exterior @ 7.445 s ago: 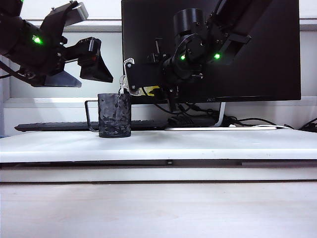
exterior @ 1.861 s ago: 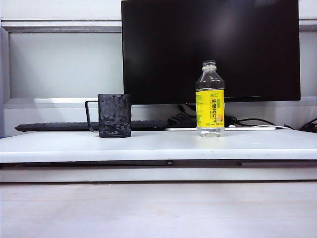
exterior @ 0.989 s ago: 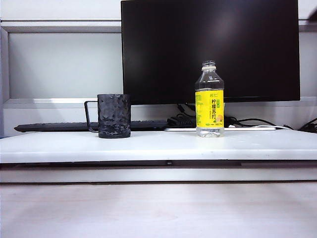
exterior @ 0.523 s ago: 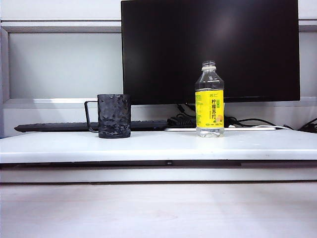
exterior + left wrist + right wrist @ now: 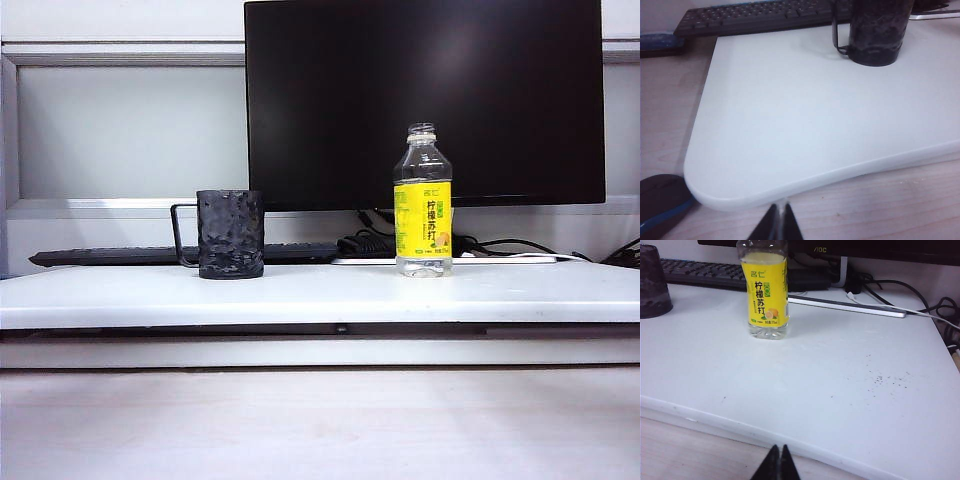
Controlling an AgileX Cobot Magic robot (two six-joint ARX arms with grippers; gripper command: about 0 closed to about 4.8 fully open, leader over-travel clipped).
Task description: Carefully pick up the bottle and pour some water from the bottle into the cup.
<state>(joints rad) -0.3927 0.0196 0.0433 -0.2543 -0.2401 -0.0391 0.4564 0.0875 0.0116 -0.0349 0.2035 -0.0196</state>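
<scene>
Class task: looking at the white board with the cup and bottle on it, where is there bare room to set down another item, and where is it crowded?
Free: the white board between cup and bottle, and its whole front strip. Crowded: behind them, with keyboard, cables and monitor. Both pincers, left and right, are shut, off the front edge.

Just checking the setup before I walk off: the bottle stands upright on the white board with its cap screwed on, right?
Not quite: the bottle stands upright on the white board, but its neck is open, with no cap, as the exterior view shows.
</scene>
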